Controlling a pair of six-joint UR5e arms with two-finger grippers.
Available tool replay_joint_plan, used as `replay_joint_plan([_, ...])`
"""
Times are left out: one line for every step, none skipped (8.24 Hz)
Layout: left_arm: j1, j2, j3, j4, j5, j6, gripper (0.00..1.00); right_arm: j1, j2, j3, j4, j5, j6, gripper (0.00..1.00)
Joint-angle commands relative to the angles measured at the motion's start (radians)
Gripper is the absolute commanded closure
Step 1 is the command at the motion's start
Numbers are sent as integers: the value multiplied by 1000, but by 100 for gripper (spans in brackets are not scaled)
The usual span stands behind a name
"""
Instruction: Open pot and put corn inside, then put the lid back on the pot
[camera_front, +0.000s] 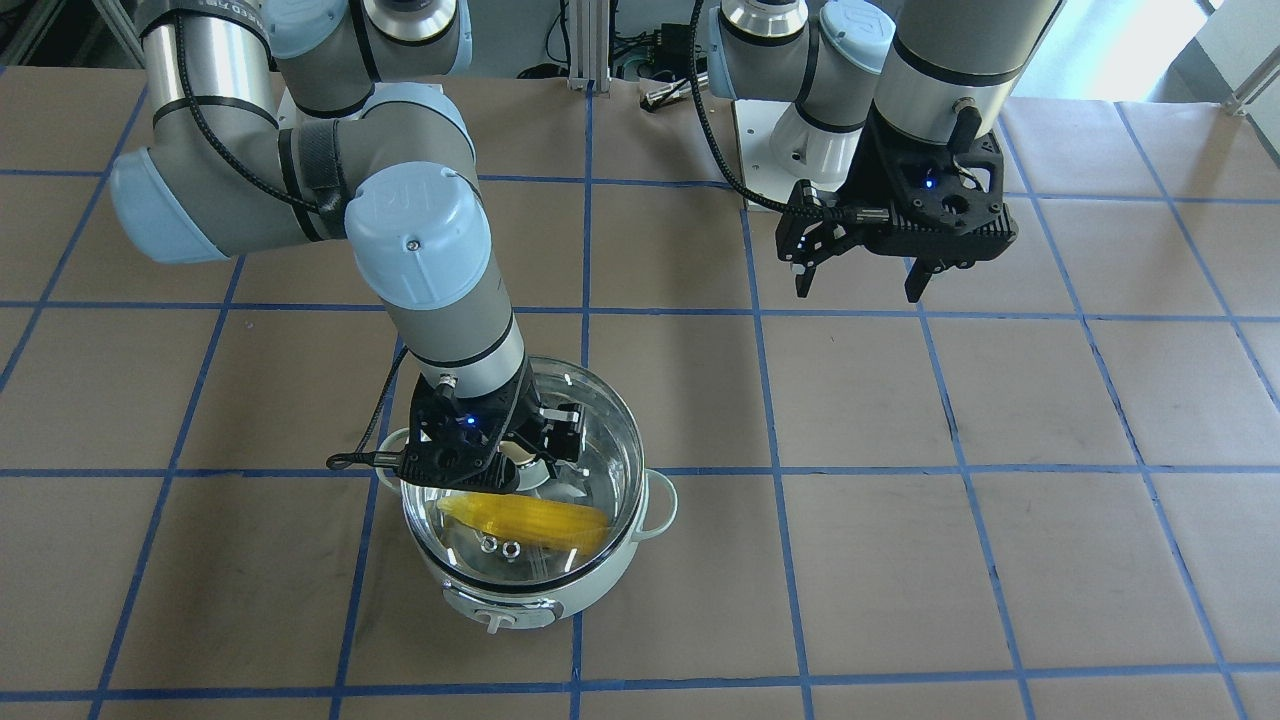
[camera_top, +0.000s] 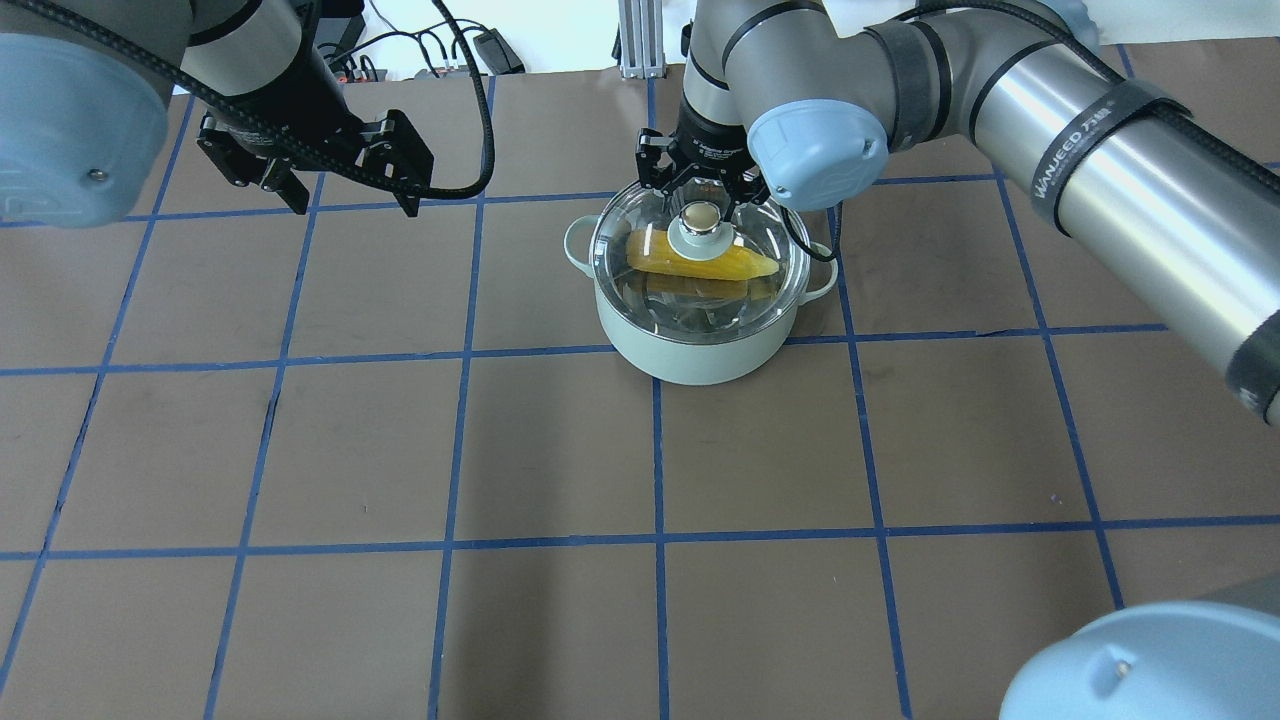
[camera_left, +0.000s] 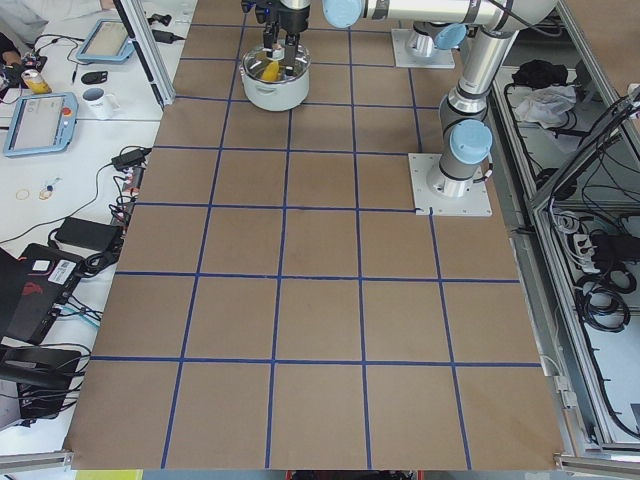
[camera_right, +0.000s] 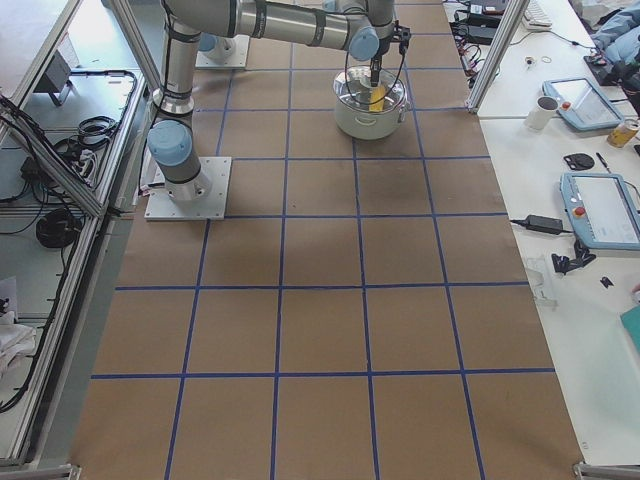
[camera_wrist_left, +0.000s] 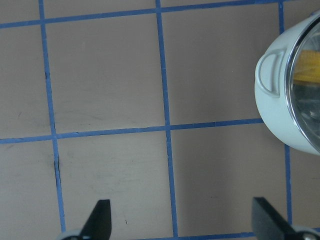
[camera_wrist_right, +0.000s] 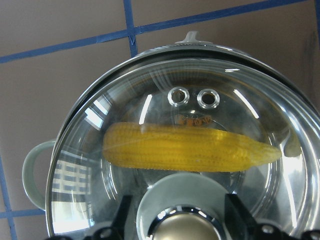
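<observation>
The pale mint-green pot (camera_top: 690, 355) stands on the table with the clear glass lid (camera_top: 775, 240) resting on it. The yellow corn (camera_top: 735, 265) lies inside, seen through the glass, also in the right wrist view (camera_wrist_right: 190, 150). My right gripper (camera_top: 702, 200) hangs over the lid, its fingers on either side of the gold-beige knob (camera_top: 701, 215) with a small gap showing, so it is open. My left gripper (camera_top: 350, 205) is open and empty above the table, well to the left of the pot.
The table is brown paper with a blue tape grid (camera_top: 655, 450). The pot's control knob (camera_front: 492, 620) faces the operators' side. The left wrist view catches one pot handle (camera_wrist_left: 270, 72). Side tables with tablets and a mug (camera_left: 98, 100) lie beyond the table edge.
</observation>
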Motion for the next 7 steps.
replay_joint_plan([1,-2,0,0,0,-1,0,0,1,-12,-10,1,-6,29])
replay_joint_plan([1,-2,0,0,0,1,0,0,0,-12,-13,1,1,29])
replay_joint_plan([1,-2,0,0,0,-1,0,0,-2,-12,-13,1,0,29])
replay_joint_plan([1,-2,0,0,0,1,0,0,0,-10,-17,1,-2,29])
replay_joint_plan([1,-2,0,0,0,1,0,0,-2,-10,-19,1,5,29])
replay_joint_plan([1,-2,0,0,0,1,0,0,-2,-7,-19,1,8,29])
replay_joint_plan([1,-2,0,2,0,1,0,0,-2,-7,-17,4,9,28])
